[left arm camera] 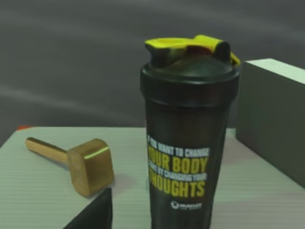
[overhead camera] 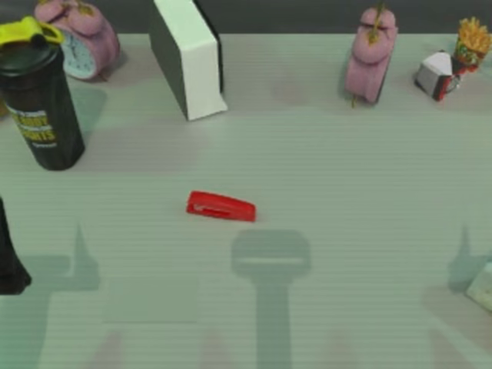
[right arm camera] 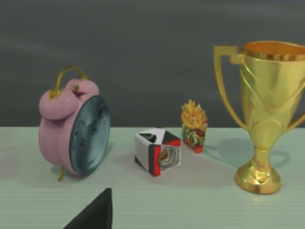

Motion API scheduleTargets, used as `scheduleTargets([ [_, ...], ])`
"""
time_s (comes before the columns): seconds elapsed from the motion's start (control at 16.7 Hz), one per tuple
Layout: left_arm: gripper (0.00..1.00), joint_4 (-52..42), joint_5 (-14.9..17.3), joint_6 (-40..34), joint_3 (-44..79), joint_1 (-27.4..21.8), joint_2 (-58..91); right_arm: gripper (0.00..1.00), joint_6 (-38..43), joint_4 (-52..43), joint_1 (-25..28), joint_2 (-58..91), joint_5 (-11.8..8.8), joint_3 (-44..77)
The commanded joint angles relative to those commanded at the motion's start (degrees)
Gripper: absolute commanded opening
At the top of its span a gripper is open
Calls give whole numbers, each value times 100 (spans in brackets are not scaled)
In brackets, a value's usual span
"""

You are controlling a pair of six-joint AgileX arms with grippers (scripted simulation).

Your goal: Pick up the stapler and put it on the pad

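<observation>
Neither claw shows its fingers clearly enough for me to tell their state: my left arm (overhead camera: 11, 261) sits parked at the table's left edge and my right arm (overhead camera: 483, 286) at the right edge. Between them, the red stapler (overhead camera: 221, 206) lies flat near the table's middle, well apart from both. A faint pale pad (overhead camera: 151, 298) lies nearer the front, left of the stapler, while a black bottle (overhead camera: 38, 96) stands at the far left.
</observation>
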Motion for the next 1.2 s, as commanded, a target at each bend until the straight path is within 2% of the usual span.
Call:
scheduleTargets([
  [0.24, 100, -160, 62, 134, 164, -72, 167, 100, 0, 0, 0, 0, 0, 0],
  [0.48, 100, -1073, 357, 890, 1149, -440, 1222, 100, 0, 0, 0, 0, 0, 0],
  [0.84, 100, -3312, 827, 2749, 3750, -1283, 4508, 100, 0, 0, 0, 0, 0, 0],
  [1.2, 100, -5570, 971, 4694, 6721, -2174, 8300, 100, 0, 0, 0, 0, 0, 0],
])
